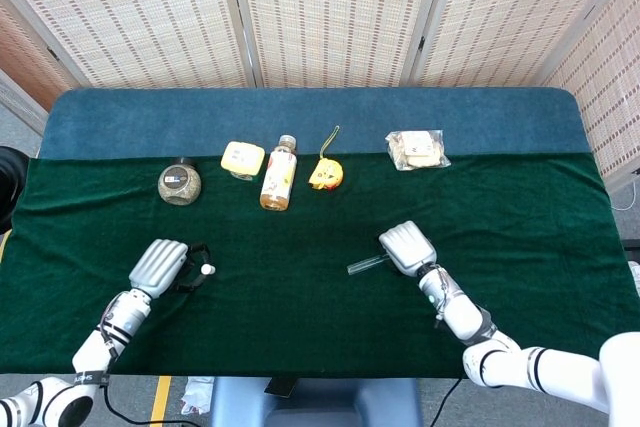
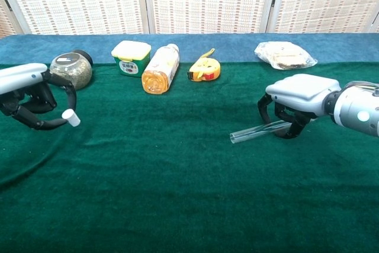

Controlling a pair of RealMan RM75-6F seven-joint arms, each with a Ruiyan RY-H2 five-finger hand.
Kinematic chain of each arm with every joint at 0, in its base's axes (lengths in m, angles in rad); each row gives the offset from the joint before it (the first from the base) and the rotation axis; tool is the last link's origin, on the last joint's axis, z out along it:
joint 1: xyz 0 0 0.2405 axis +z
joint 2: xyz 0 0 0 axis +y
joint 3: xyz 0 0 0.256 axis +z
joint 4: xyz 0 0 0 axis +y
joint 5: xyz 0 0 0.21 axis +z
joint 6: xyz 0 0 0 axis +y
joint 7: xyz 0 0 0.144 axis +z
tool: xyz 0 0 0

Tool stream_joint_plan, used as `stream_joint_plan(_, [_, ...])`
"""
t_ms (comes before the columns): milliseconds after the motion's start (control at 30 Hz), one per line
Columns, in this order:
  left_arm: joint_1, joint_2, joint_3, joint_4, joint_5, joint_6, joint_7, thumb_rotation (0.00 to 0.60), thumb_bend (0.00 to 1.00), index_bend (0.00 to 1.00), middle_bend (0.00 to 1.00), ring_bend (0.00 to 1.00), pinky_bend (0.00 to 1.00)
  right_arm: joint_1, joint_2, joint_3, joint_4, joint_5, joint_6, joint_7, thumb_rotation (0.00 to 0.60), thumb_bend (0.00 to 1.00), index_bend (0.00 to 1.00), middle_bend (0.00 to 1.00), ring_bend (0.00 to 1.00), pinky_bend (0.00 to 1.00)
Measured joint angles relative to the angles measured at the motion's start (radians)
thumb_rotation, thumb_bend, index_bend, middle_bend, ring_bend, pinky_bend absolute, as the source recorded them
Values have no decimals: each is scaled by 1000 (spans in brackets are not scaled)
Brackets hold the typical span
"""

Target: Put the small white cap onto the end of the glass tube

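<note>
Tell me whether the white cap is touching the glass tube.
Apart. The chest view shows the white cap in the left hand at far left, with a wide stretch of green cloth before the glass tube under the right hand.

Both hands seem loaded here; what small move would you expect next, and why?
Probably lifting the glass tube clear of the cloth. The right hand grips one end while its open end points toward the left hand, which pinches the white cap far off to the side.

Woven folding screens [image 1: 330, 12] behind green-clothed table [image 1: 300, 247].
</note>
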Motion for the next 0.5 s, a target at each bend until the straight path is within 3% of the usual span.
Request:
stream_joint_plan(200, [9,32,-28,-18,3,32,-80,600,410,527,1000,928,838,-30,12,14,-15,-38,48,132,600,669,845,963,1000,988])
stream_joint_plan(500, [32,54,-69,-77,60,140,-242,600,424,530,1000,927,838,-90,47,60,-93,-125,140,452,600,699,886,992,1000,1000])
